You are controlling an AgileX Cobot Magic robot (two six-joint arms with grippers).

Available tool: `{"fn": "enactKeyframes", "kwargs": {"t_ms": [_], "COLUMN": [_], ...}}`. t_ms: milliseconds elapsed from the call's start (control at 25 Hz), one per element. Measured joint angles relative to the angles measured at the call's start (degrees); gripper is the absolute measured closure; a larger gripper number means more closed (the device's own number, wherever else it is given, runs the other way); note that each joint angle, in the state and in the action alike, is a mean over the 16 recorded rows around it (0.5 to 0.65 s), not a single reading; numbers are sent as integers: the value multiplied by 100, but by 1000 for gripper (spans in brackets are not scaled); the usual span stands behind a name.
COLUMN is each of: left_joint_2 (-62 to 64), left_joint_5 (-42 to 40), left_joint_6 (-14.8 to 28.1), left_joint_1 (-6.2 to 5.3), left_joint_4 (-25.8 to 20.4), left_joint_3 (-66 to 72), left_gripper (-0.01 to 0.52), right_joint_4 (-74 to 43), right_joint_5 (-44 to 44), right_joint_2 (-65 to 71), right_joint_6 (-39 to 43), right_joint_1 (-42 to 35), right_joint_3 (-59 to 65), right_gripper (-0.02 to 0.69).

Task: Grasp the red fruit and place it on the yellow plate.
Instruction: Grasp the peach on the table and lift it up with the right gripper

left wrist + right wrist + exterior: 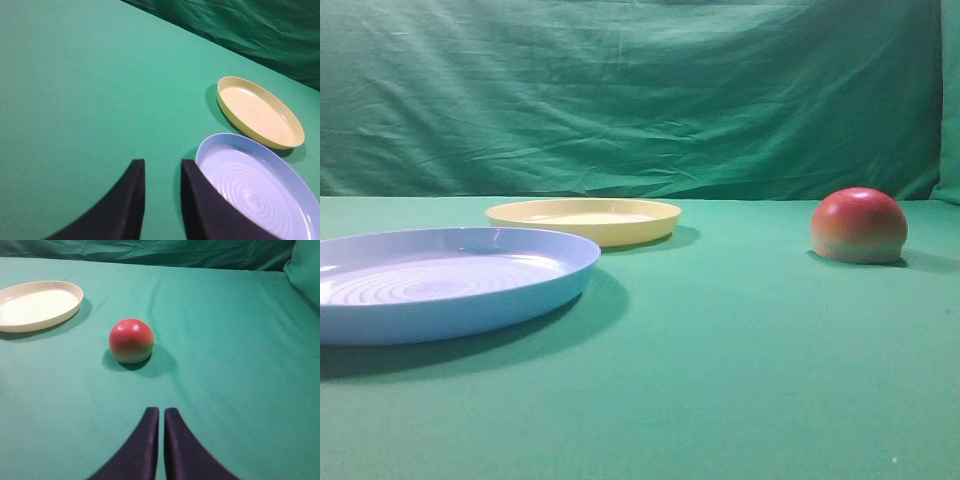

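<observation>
Neither arm shows in the exterior high view; only the wrist views catch the fingers, and both pairs are cut off by the bottom frame edge.

Left gripper (159, 172): two dark curved fingers, narrow gap between them, nothing held. Its right finger overlaps the near rim of the large light-blue round plastic plate with concentric rings (260, 185), so that part of the rim is hidden; whether they touch cannot be told. The blue plate is also cropped at the lower right there, and at the left edge in the exterior high view (470, 300).

Right gripper (161, 415): fingers nearly together, only a thin slit between, empty.

Small smooth dome-shaped red fruit, yellow-green toward its base (131, 340), sits flat on the green cloth-covered surface (225, 365), ahead of the right gripper and slightly left of its line. Open cloth on every side of it. In the exterior high view it lies far right (859, 225), well apart from both plates.

Shallow round pale-yellow plastic plate (584, 220) stands behind the blue one, close to it, holding nothing. In the right wrist view it is cropped at the left edge (40, 305).

Wrinkled green backdrop (640, 100) closes the far edge.
</observation>
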Motion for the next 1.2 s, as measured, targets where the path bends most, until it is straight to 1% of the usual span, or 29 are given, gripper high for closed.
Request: {"fn": "enactKeyframes", "kwargs": {"t_ms": [1200], "left_joint_2": [0], "left_joint_5": [0], "left_joint_6": [0], "left_joint_1": [0], "left_joint_4": [0], "left_joint_3": [0], "left_gripper": [357], "right_joint_4": [23], "right_joint_5": [-81], "right_joint_2": [0], "right_joint_6": [5], "right_joint_1": [0], "right_joint_3": [1], "right_gripper": [665]}}
